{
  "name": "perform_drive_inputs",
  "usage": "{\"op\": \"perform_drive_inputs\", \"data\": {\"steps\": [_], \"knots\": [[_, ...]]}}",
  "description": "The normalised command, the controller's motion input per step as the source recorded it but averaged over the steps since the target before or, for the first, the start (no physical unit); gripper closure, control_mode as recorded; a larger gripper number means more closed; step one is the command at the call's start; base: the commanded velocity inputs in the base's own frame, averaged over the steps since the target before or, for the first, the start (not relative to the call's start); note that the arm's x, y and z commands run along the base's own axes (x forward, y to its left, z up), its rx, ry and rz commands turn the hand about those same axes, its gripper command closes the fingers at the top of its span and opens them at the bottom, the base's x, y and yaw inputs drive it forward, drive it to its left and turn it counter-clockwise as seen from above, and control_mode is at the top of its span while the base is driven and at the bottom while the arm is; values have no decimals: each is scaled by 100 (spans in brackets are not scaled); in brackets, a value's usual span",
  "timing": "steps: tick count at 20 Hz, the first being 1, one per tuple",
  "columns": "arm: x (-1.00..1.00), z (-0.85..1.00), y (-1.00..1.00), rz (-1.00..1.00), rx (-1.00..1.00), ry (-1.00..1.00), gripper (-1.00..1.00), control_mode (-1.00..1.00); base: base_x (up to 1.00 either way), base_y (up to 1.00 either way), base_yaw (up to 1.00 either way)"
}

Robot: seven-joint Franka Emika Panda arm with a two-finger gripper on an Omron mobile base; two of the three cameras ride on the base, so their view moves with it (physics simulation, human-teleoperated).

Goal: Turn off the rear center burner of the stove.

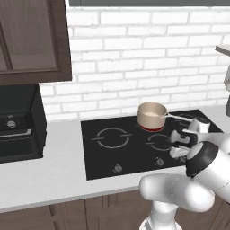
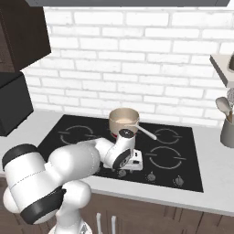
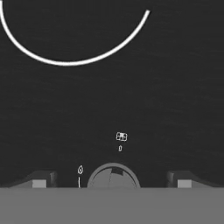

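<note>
The stove (image 1: 134,152) is lying flat in the pale counter (image 1: 54,175), a smooth black glass panel printed with thin grey rings, and the white arm is reaching low over its front edge. On the stove's rear middle the rear center burner (image 1: 155,128) is glowing red, a round patch mostly covered by a beige pot (image 1: 152,114) with a long metal handle pointing right. The pot is looking smooth and matte, with a pale liquid inside.

Along the front edge small round metallic knobs are sitting in a row; in the left base view one (image 1: 118,168) is showing left of the arm and another (image 1: 159,161) just beside the hand.

The gripper (image 3: 112,183) is hanging directly over a knob (image 3: 113,176), pointing down at the glass. In the hand view that domed grey knob is sitting centred between the two dark fingertips (image 3: 40,180), which are standing wide apart on either side of it and holding nothing. Being round, the knob has no long axis to line up with. Small white markings are printed just beyond it, too small to read, so whether this knob governs the rear middle patch is only a guess. The coming move seems to be a straight drop, a close, then a twist.
</note>
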Motion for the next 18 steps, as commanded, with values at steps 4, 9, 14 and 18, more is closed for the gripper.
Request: {"op": "perform_drive_inputs", "data": {"steps": [4,9,14,18], "knots": [[0,0,0,-8,6,0,-100,-100,0,0,0],[-16,-1,0,0,0,0,-100,-100,0,0,0],[-6,-2,1,0,0,0,-100,-100,0,0,0],[0,-1,3,0,0,2,-100,-100,0,0,0]]}}
